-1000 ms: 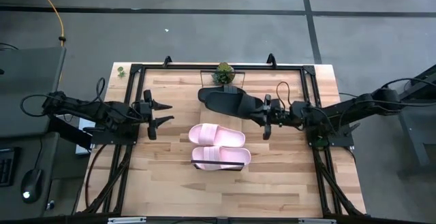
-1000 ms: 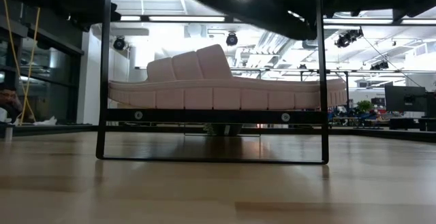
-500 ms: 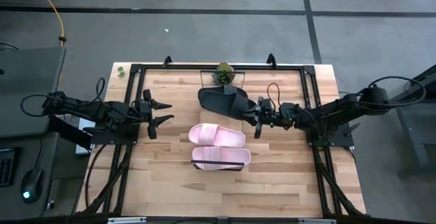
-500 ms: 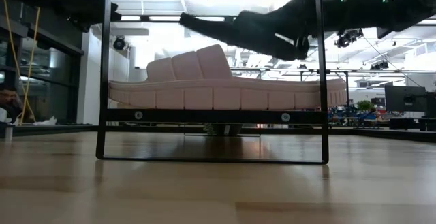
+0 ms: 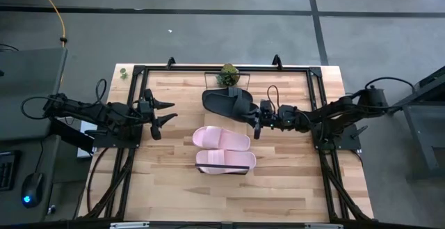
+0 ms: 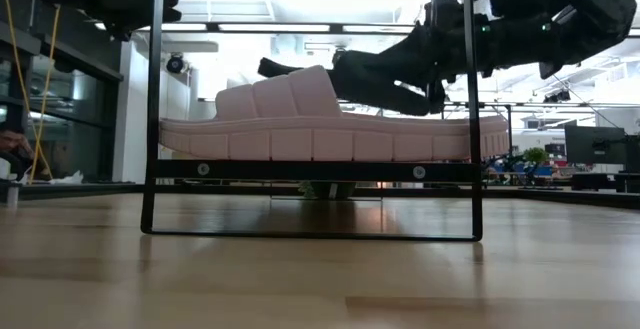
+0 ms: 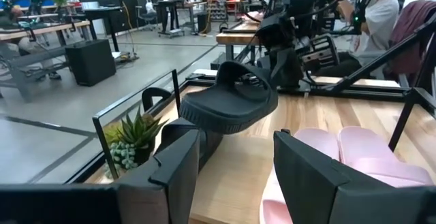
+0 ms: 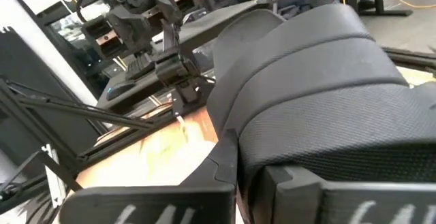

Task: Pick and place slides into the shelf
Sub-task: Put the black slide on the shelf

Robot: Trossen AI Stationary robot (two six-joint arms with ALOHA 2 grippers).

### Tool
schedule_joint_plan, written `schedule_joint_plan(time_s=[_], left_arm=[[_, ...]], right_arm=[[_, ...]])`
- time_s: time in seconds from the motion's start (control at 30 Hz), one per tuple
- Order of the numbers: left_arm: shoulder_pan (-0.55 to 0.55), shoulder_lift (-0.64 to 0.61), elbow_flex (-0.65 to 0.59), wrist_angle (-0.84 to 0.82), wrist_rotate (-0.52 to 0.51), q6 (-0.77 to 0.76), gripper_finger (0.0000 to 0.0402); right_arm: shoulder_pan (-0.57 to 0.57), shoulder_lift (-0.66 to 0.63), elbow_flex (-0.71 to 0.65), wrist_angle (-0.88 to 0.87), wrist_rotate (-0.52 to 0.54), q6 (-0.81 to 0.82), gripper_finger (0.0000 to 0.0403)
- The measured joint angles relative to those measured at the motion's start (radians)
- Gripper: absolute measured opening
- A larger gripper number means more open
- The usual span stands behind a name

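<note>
The shelf (image 5: pixel 224 168) served as the landmark. Both pale pink slides (image 5: pixel 221 138) sat side by side on and just behind it, so that pair looked placed; in the low view one pink slide (image 6: pixel 320 129) rested on the board inside the thin black frame.

Just behind the pink pair, one black slide (image 5: pixel 228 102) was carried in the air by the right gripper (image 5: pixel 259 117), jaws clamped tight on its toe end. In the low view it hung tilted just above the pink slide's strap, not touching as far as could be told. Judged about halfway or a bit more: pink pair done, this black one in transit, not yet set down. The second black slide was not clearly visible, possibly hidden under the carried one — couldn't tell.

Left gripper (image 5: pixel 165 114) hovered well to the left of the shelf, jaws partly open, holding nothing.

Surface: light plank tabletop (image 5: pixel 292 180) with a black rail frame around it. A small potted plant (image 5: pixel 228 74) stood at the far edge, behind the black slide.

Room beyond: grey floor, bright ceiling lights, other workbenches, a seated person (image 7: pixel 373 13) far back in the left wrist view.
</note>
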Motion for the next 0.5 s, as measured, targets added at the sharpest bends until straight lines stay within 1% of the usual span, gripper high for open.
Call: schedule_joint_plan(time_s=[0.13,0.37,0.5], left_arm=[[0.0,0.0,0.0,0.001,0.0,0.001,0.0172],[0.0,0.0,0.0,0.0,0.0,0.002,0.0172],[0.0,0.0,0.0,0.0,0.0,0.002,0.0172]], right_arm=[[0.0,0.044,0.018,0.014,-0.019,0.01,0.0],[0.006,0.158,0.124,0.011,-0.073,0.004,0.0],[0.008,0.23,0.171,-0.008,-0.082,0.017,0.0]])
